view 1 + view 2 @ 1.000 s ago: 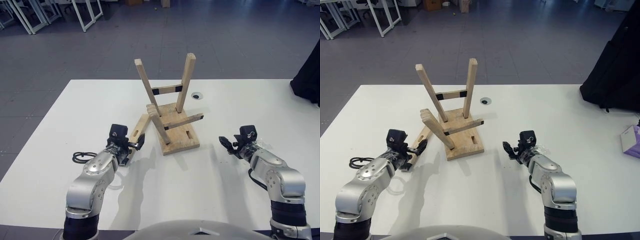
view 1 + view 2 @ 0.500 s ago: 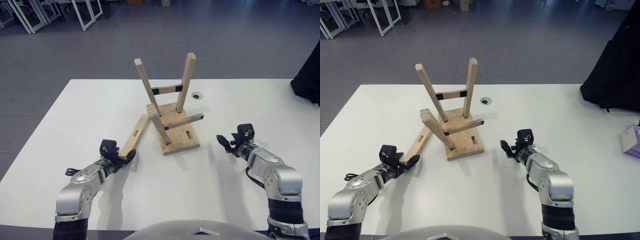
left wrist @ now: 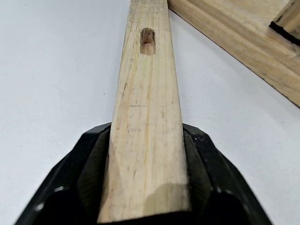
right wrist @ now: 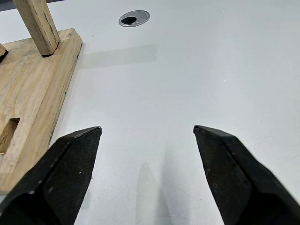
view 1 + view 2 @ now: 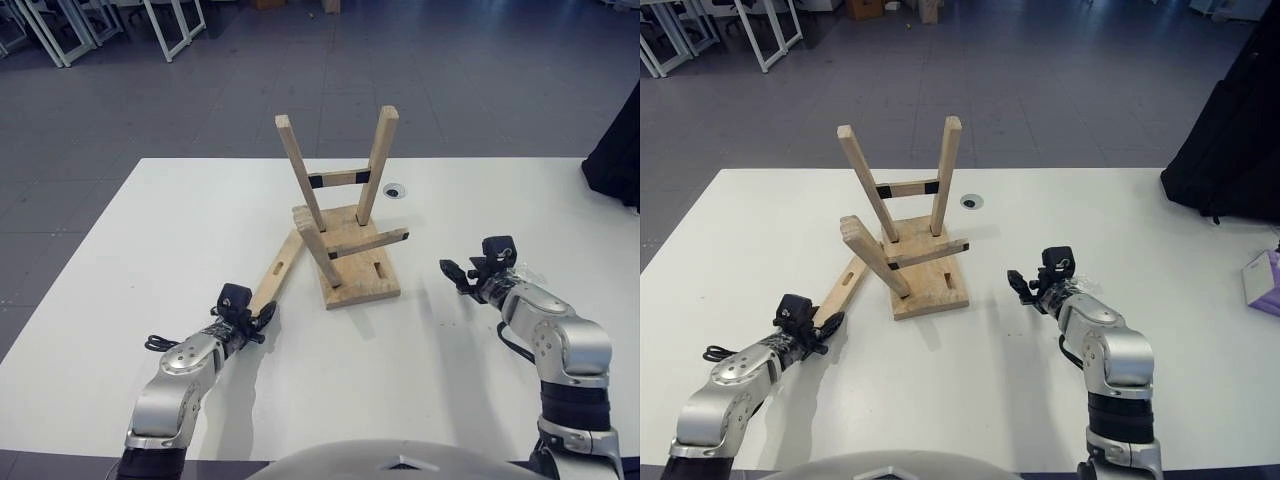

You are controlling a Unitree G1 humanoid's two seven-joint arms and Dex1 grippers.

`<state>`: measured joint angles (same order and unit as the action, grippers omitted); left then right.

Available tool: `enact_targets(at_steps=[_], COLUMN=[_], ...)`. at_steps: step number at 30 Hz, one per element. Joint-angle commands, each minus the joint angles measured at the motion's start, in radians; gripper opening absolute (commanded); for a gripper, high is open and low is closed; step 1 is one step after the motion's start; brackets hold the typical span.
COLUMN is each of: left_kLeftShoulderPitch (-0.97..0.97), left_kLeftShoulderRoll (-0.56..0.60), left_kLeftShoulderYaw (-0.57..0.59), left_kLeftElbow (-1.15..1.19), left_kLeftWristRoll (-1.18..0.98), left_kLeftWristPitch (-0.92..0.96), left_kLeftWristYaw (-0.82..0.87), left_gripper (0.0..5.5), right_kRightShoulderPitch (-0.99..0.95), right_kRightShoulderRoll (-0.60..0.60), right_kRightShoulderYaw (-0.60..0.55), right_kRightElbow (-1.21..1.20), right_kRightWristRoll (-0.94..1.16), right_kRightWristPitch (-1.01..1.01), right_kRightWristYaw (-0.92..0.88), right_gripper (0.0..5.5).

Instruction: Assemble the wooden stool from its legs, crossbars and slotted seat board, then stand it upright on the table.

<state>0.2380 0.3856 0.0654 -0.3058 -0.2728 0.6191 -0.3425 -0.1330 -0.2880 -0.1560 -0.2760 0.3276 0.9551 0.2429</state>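
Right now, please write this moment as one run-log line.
left pincer: shut on loose leg | right pincer: open, beside seat board | stool: unfinished

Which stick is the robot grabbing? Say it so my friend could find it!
On the white table, find the upside-down stool in the middle. Flat at its left lies a loose leg, its near end in the left pincer. The other legs stick up from the seat board; this one lies down.

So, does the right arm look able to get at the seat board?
Probably yes. The right gripper is open and points past the seat board, with bare table between them and nothing in the way.
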Motion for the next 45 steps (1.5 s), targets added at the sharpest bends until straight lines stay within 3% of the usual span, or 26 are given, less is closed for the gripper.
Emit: enact_targets(at_steps=[1,5,9,12,14,20,25,29,35,45], left_kLeftShoulderPitch=[-0.001,-0.121,-0.31,-0.452,-0.575,-0.763,-0.775,-0.786,-0.792,-0.845], left_kLeftShoulderRoll=[-0.051,-0.014,0.046,0.116,0.131,0.109,0.107,0.108,0.107,0.115], left_kLeftShoulderYaw=[0.097,0.279,0.483,0.43,0.347,0.192,0.138,0.117,0.077,0.133], left_kLeftElbow=[0.032,-0.005,-0.124,-0.123,-0.035,0.251,0.264,0.268,0.281,0.367], left_kLeftWristRoll=[-0.034,-0.133,-0.581,-0.96,-1.044,-0.917,-0.87,-0.851,-0.83,-0.931], left_kLeftWristPitch=[-0.042,-0.159,-0.134,0.052,0.139,0.155,0.175,0.193,0.239,0.381], left_kLeftWristYaw=[0.042,0.012,-0.111,-0.221,-0.298,-0.438,-0.512,-0.548,-0.619,-0.688], left_gripper=[2.05,2.05,2.05,2.05,2.05,2.05,2.05,2.05,2.05,2.05], right_kRightShoulderPitch=[-0.069,-0.176,-0.352,-0.549,-0.654,-0.747,-0.778,-0.818,-0.86,-0.87], right_kRightShoulderRoll=[-0.014,-0.035,-0.013,0.054,0.08,0.107,0.098,0.088,0.098,0.054], right_kRightShoulderYaw=[-0.036,-0.076,-0.211,-0.336,-0.337,-0.208,-0.147,-0.109,-0.129,-0.101], right_kRightElbow=[0.004,0.02,0.0,0.068,0.152,0.26,0.295,0.342,0.379,0.344], right_kRightWristRoll=[0.014,0.072,0.305,0.611,0.735,0.787,0.775,0.755,0.827,0.879], right_kRightWristPitch=[0.013,0.049,0.196,0.335,0.389,0.385,0.352,0.315,0.317,0.319], right_kRightWristYaw=[-0.013,0.023,0.087,0.127,0.169,0.214,0.251,0.292,0.317,0.417], right_gripper=[3.62,3.62,3.62,3.62,3.62,3.62,3.62,4.38,4.43,2.56])
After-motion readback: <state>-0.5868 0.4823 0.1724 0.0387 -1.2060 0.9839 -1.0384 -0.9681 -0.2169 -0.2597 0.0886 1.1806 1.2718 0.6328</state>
